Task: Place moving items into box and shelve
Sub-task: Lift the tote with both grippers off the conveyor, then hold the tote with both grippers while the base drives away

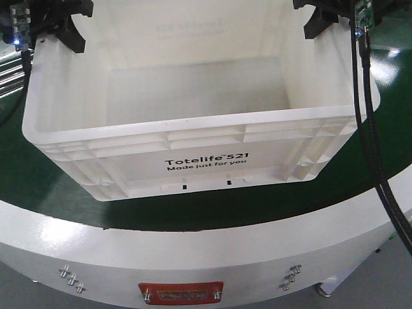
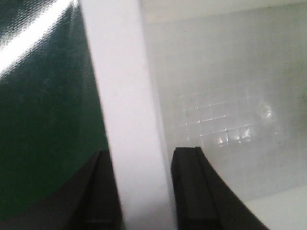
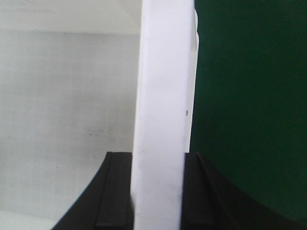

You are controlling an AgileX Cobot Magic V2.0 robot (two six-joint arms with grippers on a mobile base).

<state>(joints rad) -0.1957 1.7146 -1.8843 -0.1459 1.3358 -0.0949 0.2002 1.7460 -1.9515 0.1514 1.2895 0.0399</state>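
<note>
The box [image 1: 193, 125] is a large white crate printed "Totelife 521", held up above the green surface in the front view. Its visible floor is bare, and the moving items are out of view. My left gripper [image 1: 61, 29] sits on the box's left rim [image 2: 124, 96]. In the left wrist view, the left gripper [image 2: 141, 158] has one black finger outside and one inside the wall. My right gripper [image 1: 322, 19] is on the right rim [image 3: 165, 72]. In the right wrist view, both pads of the right gripper [image 3: 158, 158] press that wall.
A dark green belt [image 1: 38, 180] runs around the box, bordered by a white curved table edge [image 1: 193, 251] with a red plate [image 1: 181, 293]. A black cable [image 1: 373, 148] hangs down from the right arm across the box's right side.
</note>
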